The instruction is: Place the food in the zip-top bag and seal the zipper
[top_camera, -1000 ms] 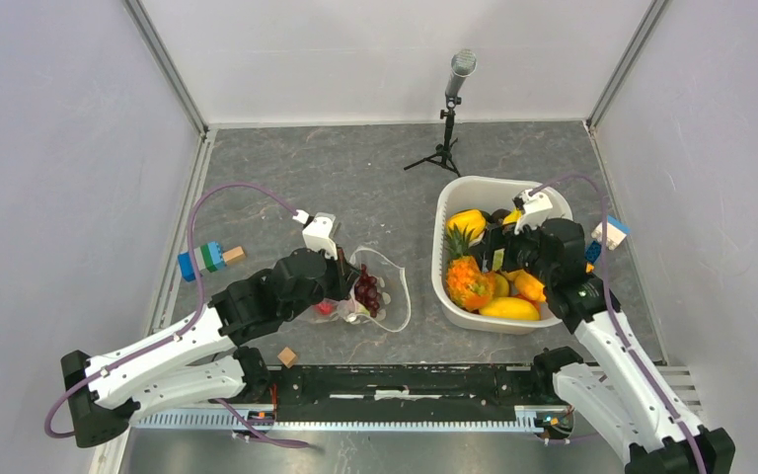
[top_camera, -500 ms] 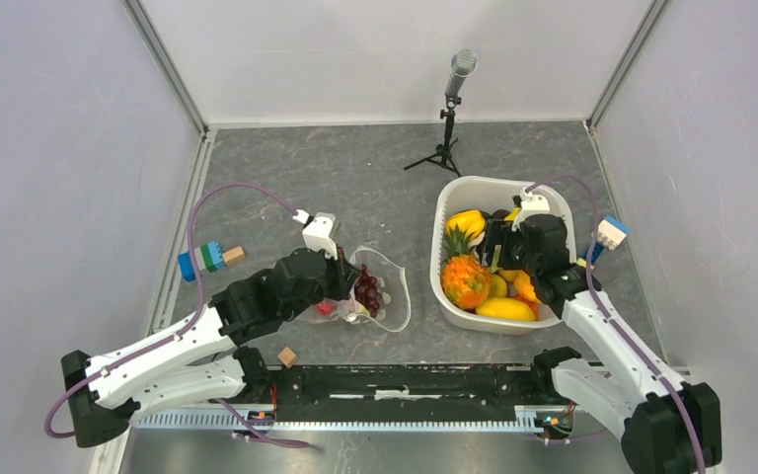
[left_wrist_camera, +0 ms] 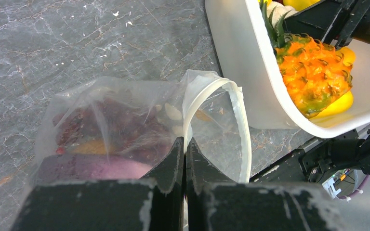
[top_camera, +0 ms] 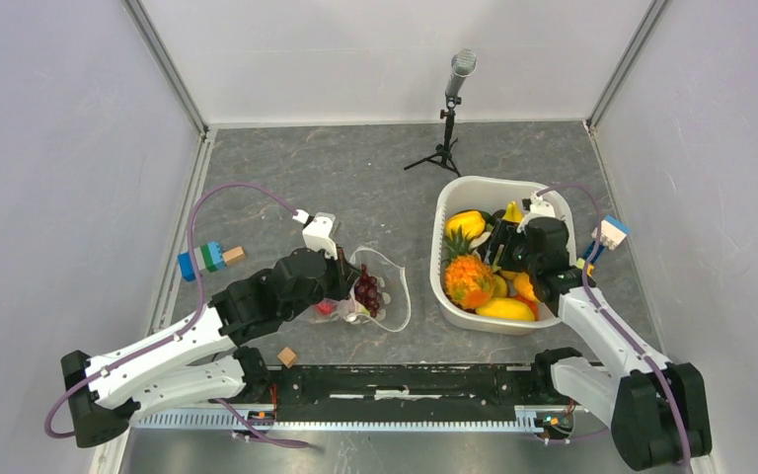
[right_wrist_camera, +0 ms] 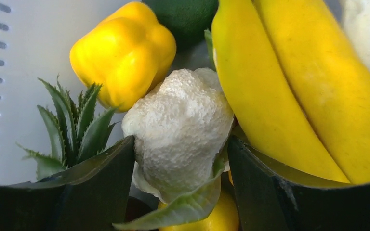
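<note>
**Inspector:** Grey marbled tabletop (top_camera: pixel 355 168) inside plain white walls (top_camera: pixel 375 59). Where does the food stand?

**Clerk:** Mostly in the white slotted plastic basket (top_camera: pixel 441 222) on the right. Purple toy grapes (top_camera: pixel 367 289) lie inside the clear dotted zip-top bag (left_wrist_camera: pixel 106 120), just left of the basket.

**Inspector:** The right gripper (right_wrist_camera: pixel 180 144)?

**Clerk:** Down in the basket, jaws spread astride the white knobbly toy cauliflower (right_wrist_camera: pixel 178 125). The cauliflower sits squarely between the fingers, with the yellow toy pepper (right_wrist_camera: pixel 125 53) on one side and the yellow toy bananas (right_wrist_camera: pixel 270 86) on the other. Its longer axis runs along the fingers, across the closing line. Whether the pads bear on it, I cannot tell.

**Inspector:** The left gripper (left_wrist_camera: pixel 184 149)?

**Clerk:** Pressed together on the bag's rim, by the narrow white zipper strip (left_wrist_camera: pixel 241 125). The mouth faces the basket, and the bag's length runs leftward from there.

**Inspector:** Judgement?

**Clerk:** The right arm is the nearer. Once gripped, the cauliflower must travel leftward into that mouth.
</note>
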`<action>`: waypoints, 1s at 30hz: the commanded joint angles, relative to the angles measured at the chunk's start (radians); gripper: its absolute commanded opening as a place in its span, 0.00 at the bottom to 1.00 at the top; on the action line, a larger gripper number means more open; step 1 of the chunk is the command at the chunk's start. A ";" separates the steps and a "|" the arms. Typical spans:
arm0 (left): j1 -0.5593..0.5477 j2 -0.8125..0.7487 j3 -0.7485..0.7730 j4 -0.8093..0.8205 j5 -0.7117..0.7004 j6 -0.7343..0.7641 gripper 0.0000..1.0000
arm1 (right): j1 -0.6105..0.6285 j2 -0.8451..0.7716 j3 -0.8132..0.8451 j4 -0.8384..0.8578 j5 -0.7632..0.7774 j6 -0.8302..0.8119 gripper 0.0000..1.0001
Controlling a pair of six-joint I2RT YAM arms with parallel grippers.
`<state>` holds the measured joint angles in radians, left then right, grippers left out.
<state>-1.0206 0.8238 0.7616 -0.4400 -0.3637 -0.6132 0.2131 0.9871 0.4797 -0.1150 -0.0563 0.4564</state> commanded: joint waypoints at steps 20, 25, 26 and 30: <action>0.007 -0.006 0.009 0.023 0.002 0.007 0.04 | -0.016 -0.299 0.217 -0.179 0.099 -0.177 0.13; 0.007 -0.011 0.005 0.022 0.004 0.004 0.04 | -0.015 -0.376 0.185 -0.132 0.106 -0.163 0.13; 0.007 -0.013 0.004 0.022 0.002 0.004 0.03 | -0.015 -0.383 0.182 -0.123 0.094 -0.175 0.13; 0.007 -0.015 0.002 0.021 0.003 0.003 0.04 | -0.016 -0.396 0.187 -0.091 -0.021 -0.181 0.14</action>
<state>-1.0203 0.8234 0.7616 -0.4400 -0.3576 -0.6136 0.2001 0.6071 0.6590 -0.2981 0.0151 0.2893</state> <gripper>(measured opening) 0.039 0.393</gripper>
